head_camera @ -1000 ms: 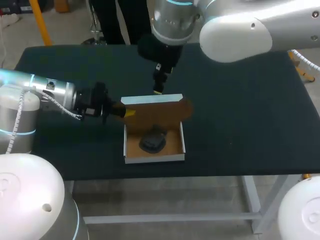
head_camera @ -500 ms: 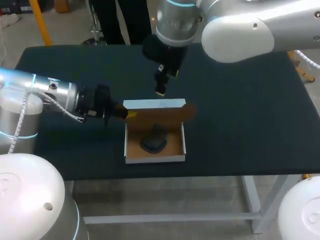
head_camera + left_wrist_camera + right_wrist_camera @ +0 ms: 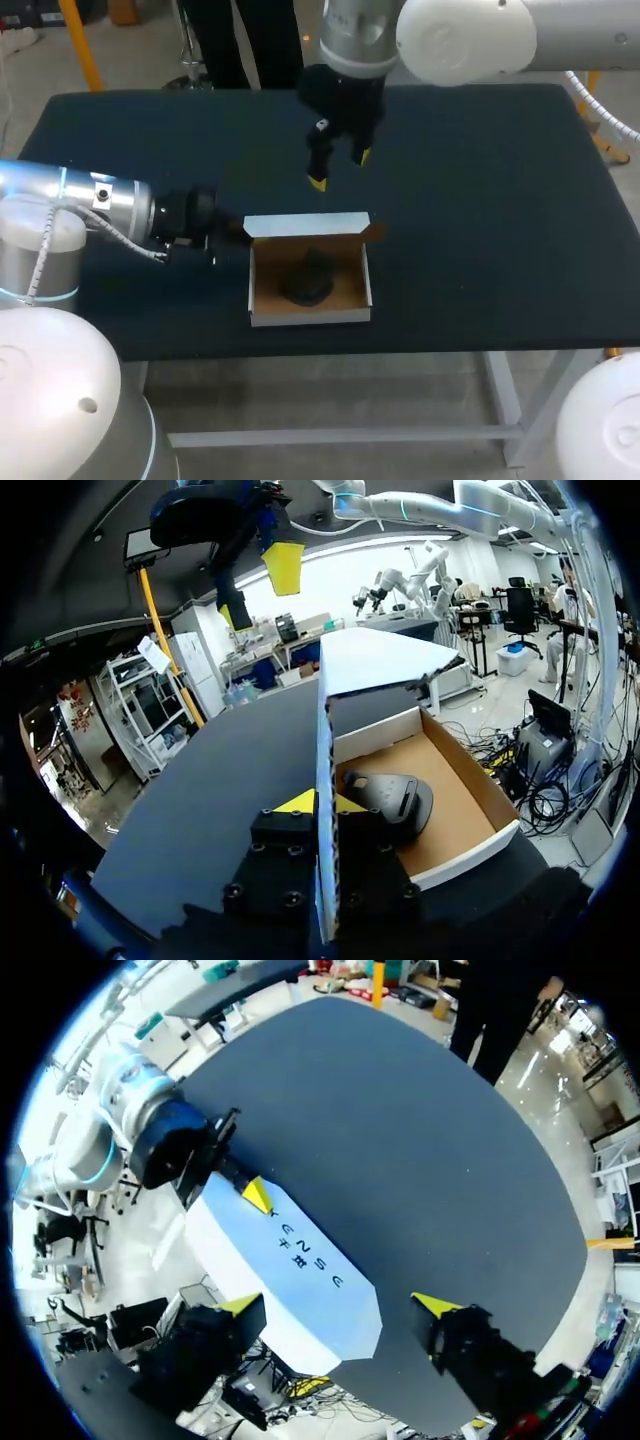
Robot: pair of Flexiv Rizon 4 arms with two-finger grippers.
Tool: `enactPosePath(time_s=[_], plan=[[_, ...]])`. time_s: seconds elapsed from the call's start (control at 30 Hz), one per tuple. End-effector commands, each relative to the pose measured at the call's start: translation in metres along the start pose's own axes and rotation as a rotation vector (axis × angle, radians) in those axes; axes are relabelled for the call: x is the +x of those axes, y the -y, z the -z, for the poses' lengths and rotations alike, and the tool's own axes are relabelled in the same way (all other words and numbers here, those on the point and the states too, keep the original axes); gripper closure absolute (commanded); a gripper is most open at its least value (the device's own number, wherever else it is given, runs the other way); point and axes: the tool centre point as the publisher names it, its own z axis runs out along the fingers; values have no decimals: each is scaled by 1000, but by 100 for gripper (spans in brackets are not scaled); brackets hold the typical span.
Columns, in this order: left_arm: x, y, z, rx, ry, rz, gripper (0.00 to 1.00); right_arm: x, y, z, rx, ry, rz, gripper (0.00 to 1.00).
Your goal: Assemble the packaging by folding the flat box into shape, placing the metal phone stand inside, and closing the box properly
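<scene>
Cardboard lid (image 3: pixel 305 225), seemingly clenched in my left end effector (image 3: pixel 322 802) for folding over the stand (image 3: pixel 308 278); right end effector (image 3: pixel 337 170) hovers released.

the left arm (image 3: pixel 95 195) and the right arm (image 3: pixel 465 35) have silver-white rounded shells, cyan rings (image 3: pixel 62 186), black wrists (image 3: pixel 186 213), white coiled cables (image 3: pixel 125 232) and yellow fingertips (image 3: pixel 317 183).

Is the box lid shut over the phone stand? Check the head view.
No: the lid stands raised at the far edge of the box, pinched by the left gripper, and the phone stand lies uncovered inside.
</scene>
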Motion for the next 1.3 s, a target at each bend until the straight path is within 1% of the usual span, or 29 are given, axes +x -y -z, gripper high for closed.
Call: enactPosePath(time_s=[0.03,0.1,0.27,0.4,0.97,1.03,1.17,1.3], plan=[[8,-6,-1,11,17,-22,100,-4,9,0,-26,-54,-36,0],[9,-6,-1,8,25,-39,100,-2,15,-4,-37,-82,-49,0],[13,-5,0,5,26,-70,100,6,23,-10,-37,-96,-57,0],[17,-5,1,-3,22,-102,100,6,23,-10,-37,-96,-57,0],[17,-5,1,-3,22,-102,100,6,23,-10,-37,-96,-57,0],[19,-5,2,-16,37,-119,100,6,23,-10,-37,-96,-57,0],[22,-5,4,-35,61,-153,100,6,27,-11,18,-120,-147,0],[27,-5,2,-47,79,-190,100,7,33,-11,42,-146,-203,0]])
